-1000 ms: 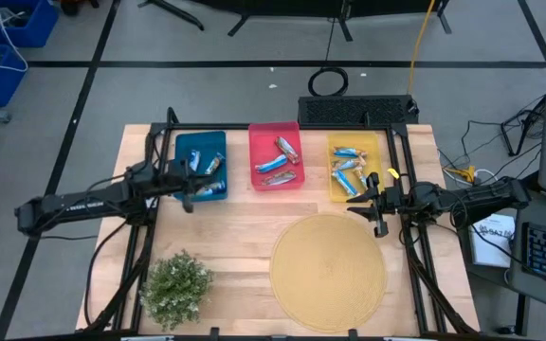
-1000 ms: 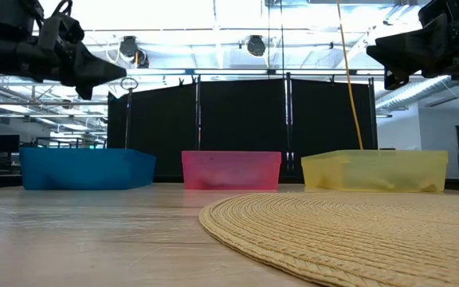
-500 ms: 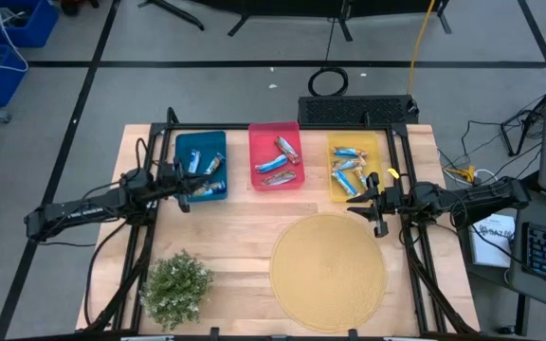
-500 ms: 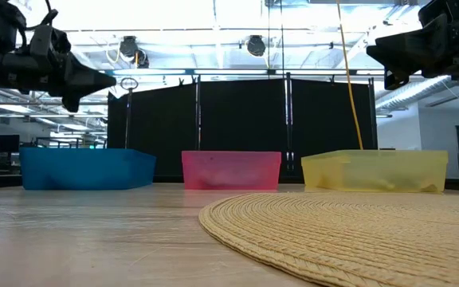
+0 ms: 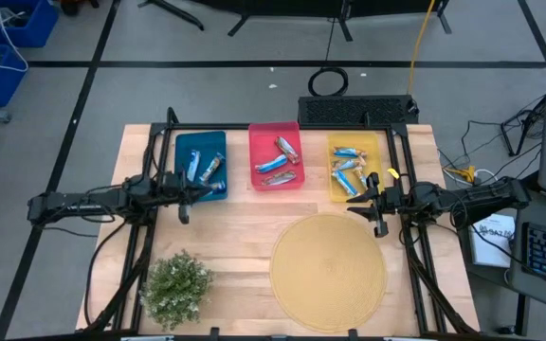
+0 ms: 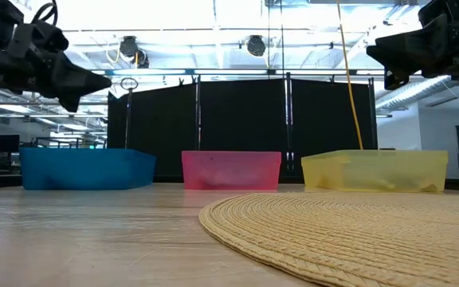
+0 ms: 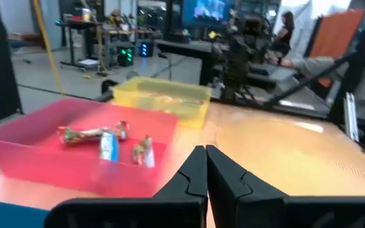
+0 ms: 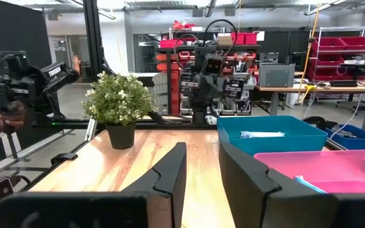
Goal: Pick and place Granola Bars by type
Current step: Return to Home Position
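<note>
- The granola bars (image 5: 278, 161) all lie inside 3 bins along the far side of the surface (image 5: 226, 237). Their shiny, crinkled wrappers are mostly blue and white, some with orange or reddish-brown.
- The blue bin (image 5: 186, 142) holds a few bars, the pink bin (image 5: 262, 140) holds 3, and the yellow bin (image 5: 373, 142) holds several.
- The left claw (image 7: 205, 152) is closed tip to tip with nothing between its fingers. It hangs above the surface, just in front of the blue bin's near edge.
- The right claw (image 8: 201, 158) is parted by a narrow gap and is empty. It hangs by the yellow bin's near edge, close to the far rim of the round woven mat (image 5: 328, 270).
- A potted plant (image 5: 176, 289) stands at the near left, well apart from the bins.
</note>
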Tool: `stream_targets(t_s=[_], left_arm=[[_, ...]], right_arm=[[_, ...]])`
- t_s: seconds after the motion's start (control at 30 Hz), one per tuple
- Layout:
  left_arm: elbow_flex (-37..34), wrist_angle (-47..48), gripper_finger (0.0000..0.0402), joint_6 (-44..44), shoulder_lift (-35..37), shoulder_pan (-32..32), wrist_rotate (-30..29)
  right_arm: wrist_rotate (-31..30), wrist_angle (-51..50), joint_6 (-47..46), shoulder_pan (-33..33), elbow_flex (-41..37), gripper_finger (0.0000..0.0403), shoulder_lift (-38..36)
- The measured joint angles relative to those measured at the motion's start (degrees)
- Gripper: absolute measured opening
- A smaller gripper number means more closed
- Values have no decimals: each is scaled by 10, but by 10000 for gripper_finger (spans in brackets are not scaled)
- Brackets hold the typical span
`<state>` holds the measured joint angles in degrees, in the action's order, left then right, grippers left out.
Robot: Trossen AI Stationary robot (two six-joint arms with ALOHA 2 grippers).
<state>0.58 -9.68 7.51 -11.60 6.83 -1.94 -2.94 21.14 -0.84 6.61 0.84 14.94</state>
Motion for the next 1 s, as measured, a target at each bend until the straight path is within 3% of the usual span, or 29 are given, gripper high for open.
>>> stream_targets(t_s=[0.37,0.6,0.73,0.83,1.0], left_arm=[[0,16,4,-12,0,-98,-63],[0,19,29,17,0,-119,-57],[0,28,25,-1,0,-126,-64],[0,31,9,-11,0,-128,-70],[0,37,14,-7,0,-128,-71]], right_arm=[[0,0,0,0,0,86,0],[0,24,13,0,0,86,-1],[9,-43,-51,0,0,85,1],[53,-95,-74,0,0,85,2],[60,-33,-43,0,0,85,1]])
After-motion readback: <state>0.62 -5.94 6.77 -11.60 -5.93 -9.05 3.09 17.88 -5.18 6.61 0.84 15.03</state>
